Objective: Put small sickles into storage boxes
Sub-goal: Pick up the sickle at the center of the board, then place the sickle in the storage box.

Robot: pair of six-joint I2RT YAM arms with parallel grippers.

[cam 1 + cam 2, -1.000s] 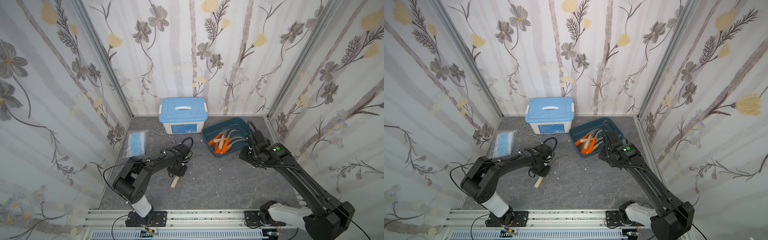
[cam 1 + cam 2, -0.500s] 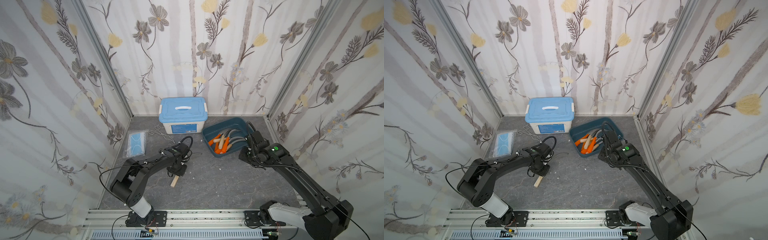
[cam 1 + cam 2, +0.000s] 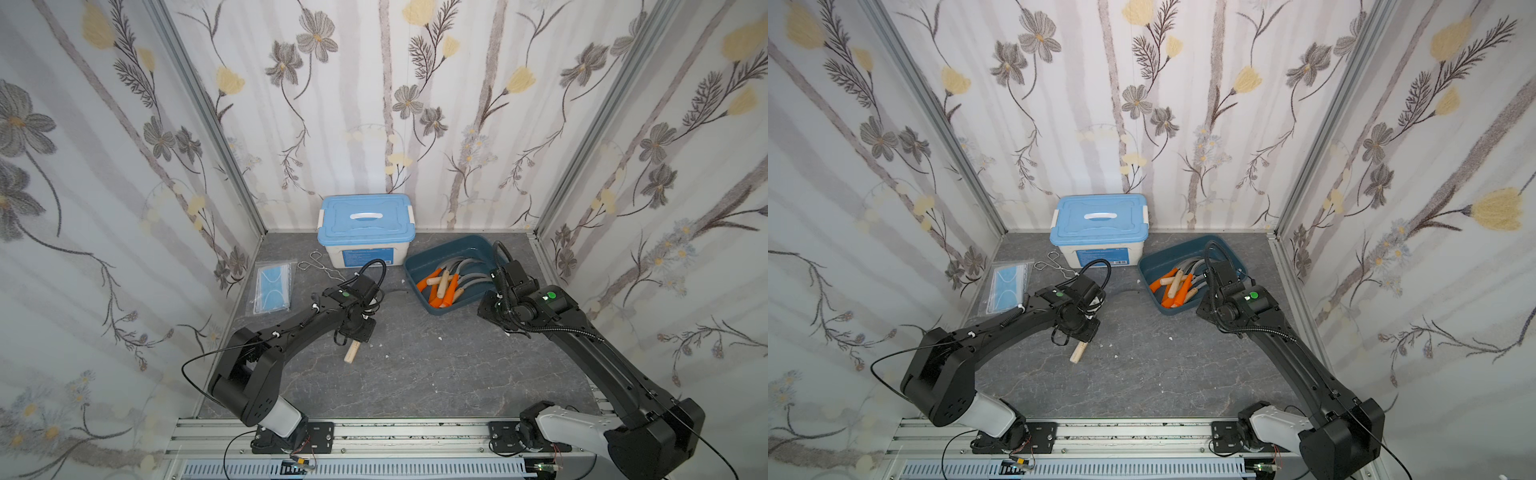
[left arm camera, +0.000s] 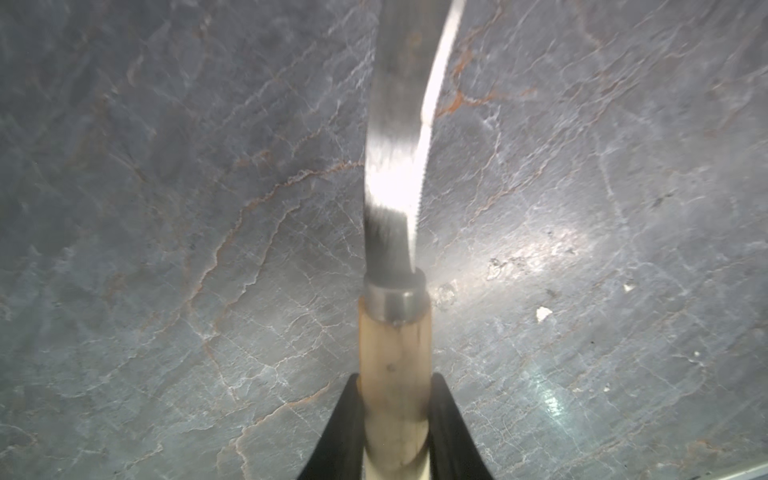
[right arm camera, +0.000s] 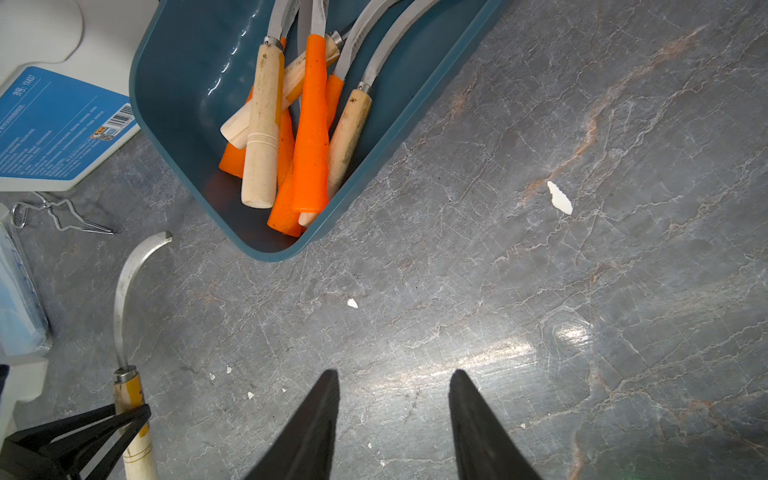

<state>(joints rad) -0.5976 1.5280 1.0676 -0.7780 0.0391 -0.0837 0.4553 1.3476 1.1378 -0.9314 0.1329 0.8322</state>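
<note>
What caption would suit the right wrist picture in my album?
Open right end effector above the grey marbled tabletop, near a dark teal plastic tray holding curved-bladed sickles.

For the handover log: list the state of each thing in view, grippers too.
Left gripper: shut on the loose sickle, at its wooden handle.
Right gripper: open, empty.
Tray: uncovered, holding the other sickles.
Box: lid on.
Tongs: lying flat beside the box.
Mask pack: lying flat.
</note>
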